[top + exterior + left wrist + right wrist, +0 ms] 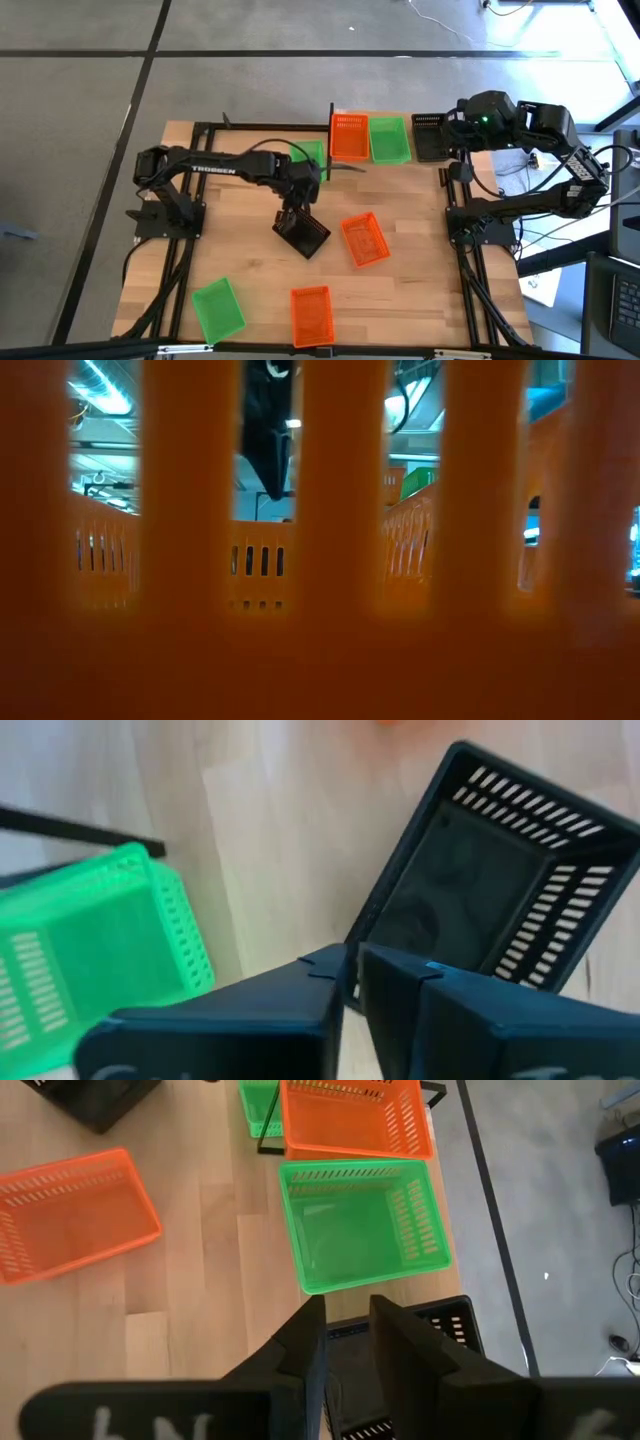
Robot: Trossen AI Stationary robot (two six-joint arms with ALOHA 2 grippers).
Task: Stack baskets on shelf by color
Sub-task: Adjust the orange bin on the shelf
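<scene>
At the table's far edge, on the shelf with its black upright (332, 120), an orange basket (349, 135), a green basket (389, 140) and a black basket (430, 138) rest side by side on their bottoms. My right gripper (452, 130) is open above the black one (450, 1320). At mid-table my left gripper (291, 217) is shut above another black basket (308, 238). Another green basket (308, 155) lies beside the left arm. My left gripper (350, 975) hovers above the black basket (480, 890) near one corner, holding nothing and pointing down. The basket sits askew to the table's edges.
Loose on the table are an orange basket (365, 240) right of my left gripper, another orange one (311, 315) and a green one (218, 308) by the near edge. An orange basket wall (320, 610) fills the low view. Bare wood lies at the left.
</scene>
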